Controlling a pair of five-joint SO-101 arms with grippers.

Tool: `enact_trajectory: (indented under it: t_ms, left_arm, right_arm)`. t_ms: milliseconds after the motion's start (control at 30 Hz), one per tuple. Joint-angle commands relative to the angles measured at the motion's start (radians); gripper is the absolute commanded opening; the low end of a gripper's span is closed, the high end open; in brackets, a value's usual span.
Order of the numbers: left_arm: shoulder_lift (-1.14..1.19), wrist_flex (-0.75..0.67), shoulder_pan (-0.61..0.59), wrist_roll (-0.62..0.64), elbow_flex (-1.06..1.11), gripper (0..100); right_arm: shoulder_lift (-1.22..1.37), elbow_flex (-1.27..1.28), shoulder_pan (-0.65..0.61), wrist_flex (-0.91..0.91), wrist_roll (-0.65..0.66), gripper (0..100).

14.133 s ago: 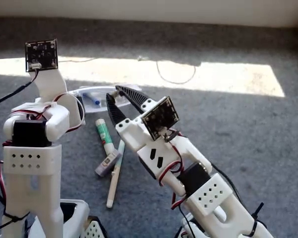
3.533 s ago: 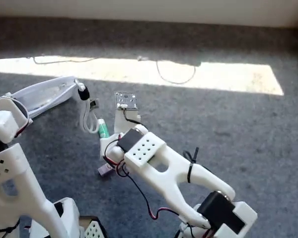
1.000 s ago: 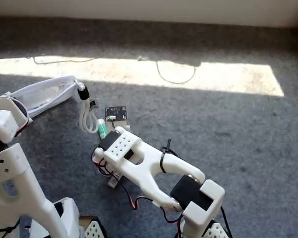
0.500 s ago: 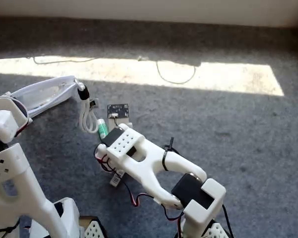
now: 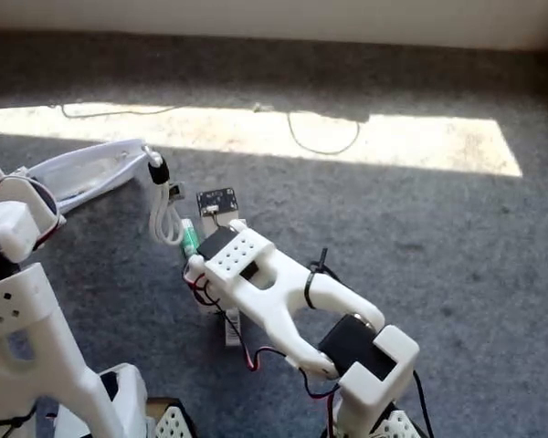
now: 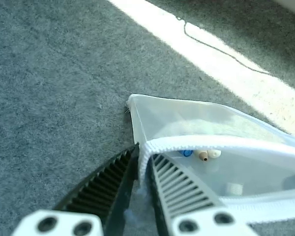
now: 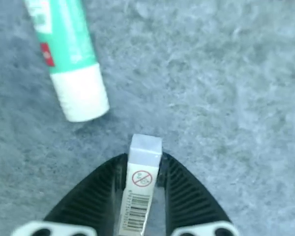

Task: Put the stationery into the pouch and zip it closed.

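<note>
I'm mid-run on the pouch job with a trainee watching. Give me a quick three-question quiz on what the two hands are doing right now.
1. True or false: the right hand is shut on the small white eraser in a printed sleeve.
2. What does the left hand grip? A. the rim of the translucent white zip pouch; B. a yellow ruler; C. a pair of scissors.
3. Fill the gap with inside or outside: the green-and-white glue stick lies ___ the pouch.

Key: 1 true; 2 A; 3 outside, on the grey carpet.
</note>
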Motion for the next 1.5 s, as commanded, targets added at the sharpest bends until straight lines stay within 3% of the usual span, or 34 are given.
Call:
enact_trajectory:
  t_ms: [0, 367, 667, 1033, 1467]
  left_arm:
    - [-0.012, -0.026, 0.081, 0.005, -0.016, 1]
    - [-0.002, -0.028, 0.283, 0.005, -0.061, 1]
    - [-0.001, -0.025, 0.403, 0.009, -0.107, 1]
    - [-0.001, 0.003, 0.412, 0.008, -0.105, 1]
    - [-0.001, 0.017, 0.412, 0.006, -0.093, 1]
  right_arm:
    - [-0.128, -0.016, 0.018, 0.071, 0.048, 0.5]
    - [-0.561, 0.087, 0.116, 0.096, 0.16, 0.5]
    - [-0.915, 0.15, 0.124, 0.09, 0.227, 0.5]
    - [-1.133, 0.15, 0.117, -0.179, 0.423, 0.5]
    - [-1.133, 0.151, 0.117, -0.542, 0.434, 0.5]
